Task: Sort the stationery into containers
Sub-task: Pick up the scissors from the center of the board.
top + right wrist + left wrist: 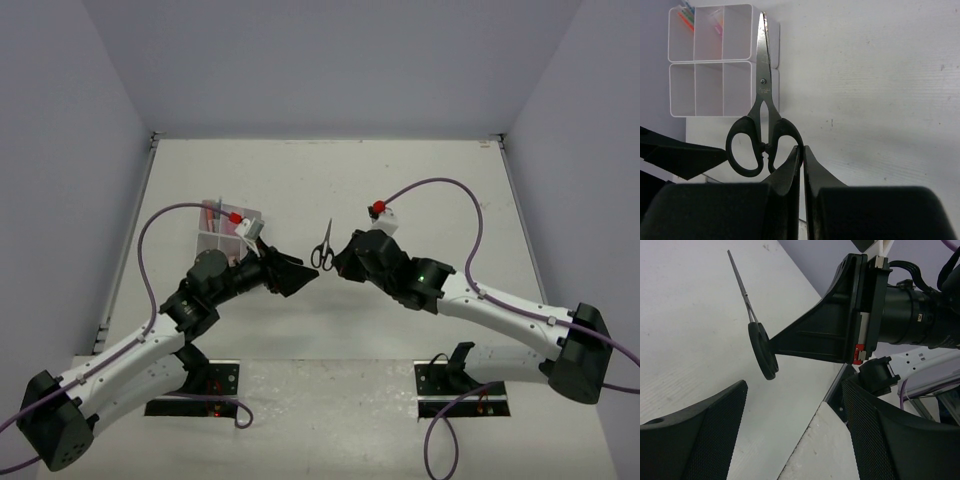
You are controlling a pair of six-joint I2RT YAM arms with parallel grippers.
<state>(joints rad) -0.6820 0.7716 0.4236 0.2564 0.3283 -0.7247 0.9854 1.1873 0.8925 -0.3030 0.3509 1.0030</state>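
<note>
White table with pale lilac walls on three sides fills the top view. A clear organiser box, split by dividers into six compartments, sits left of centre. From above, the left arm's wrist hides part of it. One corner compartment holds coloured markers, and a pink piece lies in the compartment next to it. Purple cables loop over both arms.

Black-handled scissors are near the middle of the table, to the right of the box and apart from it. Their blades are closed. Their long axis runs from near to far, with the handles towards the arms and the tips towards the back wall, leaning slightly right. In the left wrist view they appear edge-on and seem to be raised off the surface. The tips do not touch the table.

The right gripper is clamped on one handle loop, its two fingers pressed together around the plastic. The right arm stretches low from its base, forward and inward. The left arm mirrors it. The left gripper faces the scissor handles from just beside them, its mesh-padded fingers spread apart with nothing between them.
</note>
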